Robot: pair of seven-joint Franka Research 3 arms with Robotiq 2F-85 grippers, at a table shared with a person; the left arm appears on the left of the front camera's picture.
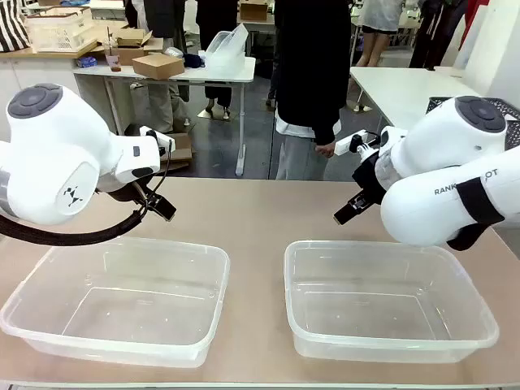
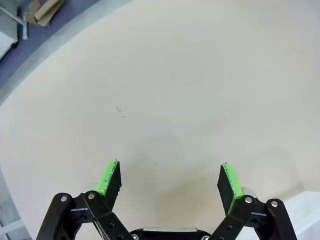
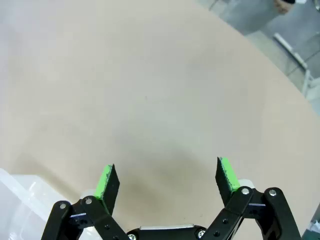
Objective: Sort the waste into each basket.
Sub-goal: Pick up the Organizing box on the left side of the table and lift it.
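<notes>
A: Well, wide apart on the left jaws: green pads (image 2: 111, 176) clamped on nothing, pale tabletop (image 2: 165, 100) between and beyond them.

B: Same on the right jaws?

A: Yes, spread fully, right pads (image 3: 227, 175) gripping nothing, more tabletop straight ahead.

B: And the baskets?

A: Just behind and below each pair, on the robot's side. Left tub (image 1: 114, 345) beneath the left jaws' near side, right tub (image 1: 390, 345) likewise by the right jaws, a corner of it beside their base. Side by side, a strip of tabletop between. No waste in either.

B: Farther out?

A: Across from both pairs, a person (image 1: 313, 81) in a dark top at the far edge, one hand (image 1: 325, 149) hanging low.

B: Risks from here?

A: Probably slipping or crushing first: thin bottles likely to buckle under a hard pinch, round cans likely to roll off the pads after an off-centre catch. Next, clipping a wide tub rim on the way down and shoving the tub along the tabletop. Then reaching out with that hand coming in, hence a bump. Lastly, mixing: two identical tubs, so easy to drop a can among the bottles.
</notes>
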